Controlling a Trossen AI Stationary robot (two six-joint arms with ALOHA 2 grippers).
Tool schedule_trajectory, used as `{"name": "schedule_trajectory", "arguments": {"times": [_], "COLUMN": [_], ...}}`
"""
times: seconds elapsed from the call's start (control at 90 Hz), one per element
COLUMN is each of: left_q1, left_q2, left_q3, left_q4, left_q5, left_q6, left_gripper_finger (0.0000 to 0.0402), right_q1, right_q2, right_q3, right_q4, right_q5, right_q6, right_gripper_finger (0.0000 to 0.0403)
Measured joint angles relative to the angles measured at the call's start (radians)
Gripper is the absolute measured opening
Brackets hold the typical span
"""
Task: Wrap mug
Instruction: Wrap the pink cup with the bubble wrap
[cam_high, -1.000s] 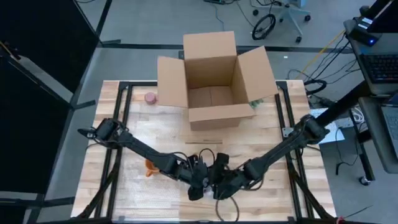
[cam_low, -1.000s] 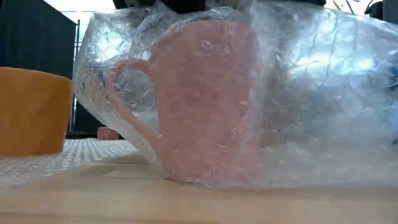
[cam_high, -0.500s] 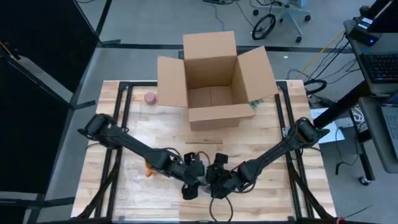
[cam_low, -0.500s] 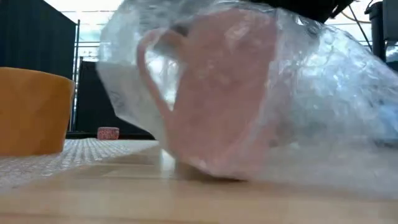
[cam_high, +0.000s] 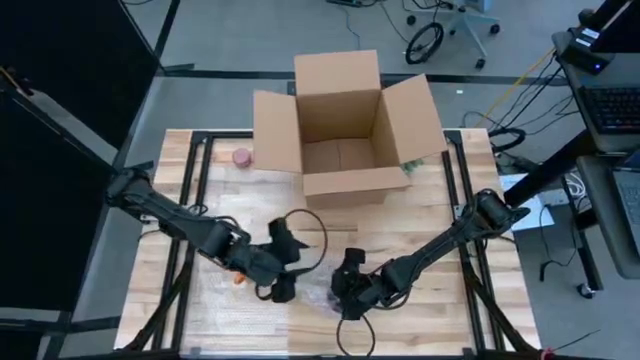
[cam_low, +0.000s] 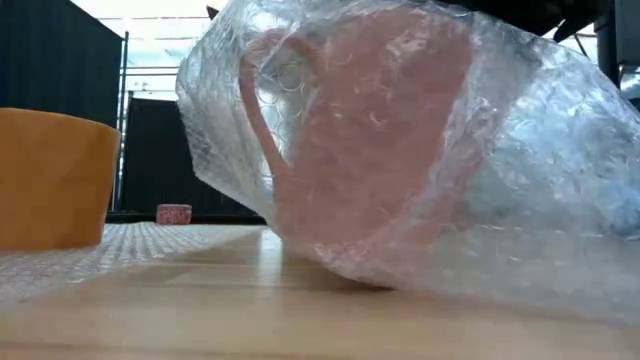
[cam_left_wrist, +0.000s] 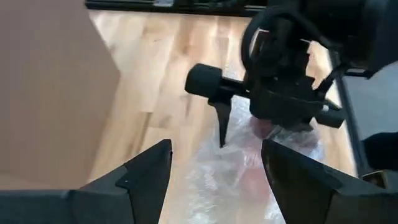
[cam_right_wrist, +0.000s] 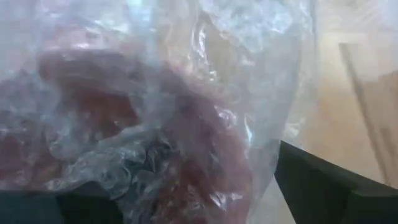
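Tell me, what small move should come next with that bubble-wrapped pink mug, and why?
Probably the left pincer, open and clear of the bundle, should reach in to the loose bubble wrap. The pink mug sits tilted at the right pincer, its wrap billowing unsecured.

Desk clutter
An open box (cam_high: 345, 125) stands at the desk's (cam_high: 440, 215) far edge, a small pink tub (cam_high: 241, 157) beside it; an orange cup (cam_low: 50, 180) sits nearer.
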Motion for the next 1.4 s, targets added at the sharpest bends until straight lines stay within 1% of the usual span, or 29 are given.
{"name": "schedule_trajectory", "arguments": {"times": [0.089,0.189,0.378,0.467,0.6,0.789,0.933,1.022,1.133,1.267,1.4], "left_q1": [-0.026,-0.046,-0.056,-0.057,-0.062,-0.089,-0.117,-0.129,-0.13,-0.099,-0.076], "left_q2": [-0.011,-0.013,-0.012,-0.012,-0.012,-0.011,0.011,0.056,0.143,0.224,0.263], "left_q3": [0.0,0.0,-0.016,-0.045,-0.091,-0.166,-0.222,-0.235,-0.246,-0.247,-0.245], "left_q4": [-0.022,-0.031,-0.024,-0.028,-0.015,0.1,0.271,0.365,0.43,0.534,0.555], "left_q5": [-0.071,-0.132,-0.146,-0.15,-0.149,-0.143,-0.048,-0.014,-0.01,-0.01,-0.015], "left_q6": [-0.001,-0.001,-0.013,-0.045,-0.077,-0.084,-0.101,-0.103,-0.099,-0.055,-0.053], "left_gripper_finger": [0.0237,0.0237,0.0237,0.0237,0.0237,0.0237,0.0237,0.0237,0.0237,0.0237,0.0237], "right_q1": [-0.04,-0.083,-0.164,-0.178,-0.181,-0.181,-0.181,-0.181,-0.181,-0.178,-0.172], "right_q2": [-0.001,-0.001,0.047,0.08,0.1,0.06,0.047,0.045,0.045,0.043,0.042], "right_q3": [0.0,0.0,0.003,0.006,0.007,0.007,0.017,0.019,0.019,0.019,0.021], "right_q4": [0.003,0.004,-0.005,0.003,0.002,-0.02,-0.044,-0.05,-0.049,-0.049,-0.048], "right_q5": [-0.071,-0.119,-0.257,-0.285,-0.29,-0.282,-0.266,-0.265,-0.264,-0.251,-0.249], "right_q6": [0.001,0.016,0.1,0.113,0.125,0.112,0.09,0.084,0.081,0.079,0.077], "right_gripper_finger": [0.0265,0.0265,0.0265,0.0265,0.0265,0.0265,0.0265,0.0265,0.0265,0.0265,0.0265]}}
